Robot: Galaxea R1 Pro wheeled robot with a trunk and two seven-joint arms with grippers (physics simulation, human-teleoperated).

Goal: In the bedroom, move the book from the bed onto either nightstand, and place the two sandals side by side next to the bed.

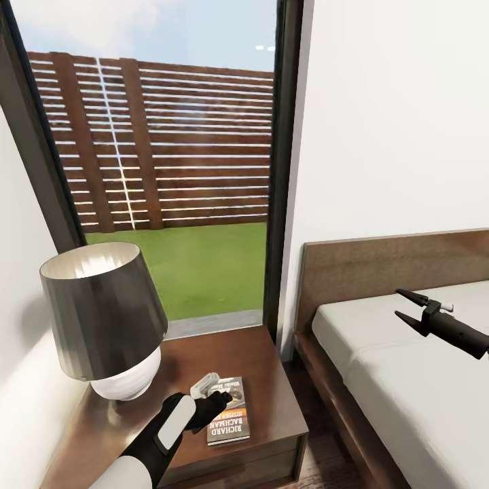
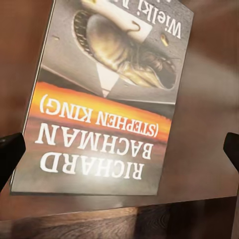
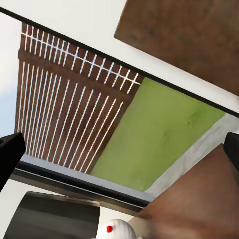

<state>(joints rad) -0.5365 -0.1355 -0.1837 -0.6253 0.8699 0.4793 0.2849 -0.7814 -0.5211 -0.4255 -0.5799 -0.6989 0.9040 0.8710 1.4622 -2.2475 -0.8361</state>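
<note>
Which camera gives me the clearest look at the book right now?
The left wrist view: the book shows large, lying flat on the nightstand, cover lettering readable, between the spread fingers. In the head view the book is small and partly covered by the left gripper. The right wrist view faces the window.

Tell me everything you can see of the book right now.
The book is a thin paperback: grey cover with a boot picture, orange band, white "RICHARD BACHMAN" lettering. It lies flat, cover up, on the nightstand near its front edge, beside the lamp. The left gripper is over it, open, fingers apart either side.
</note>
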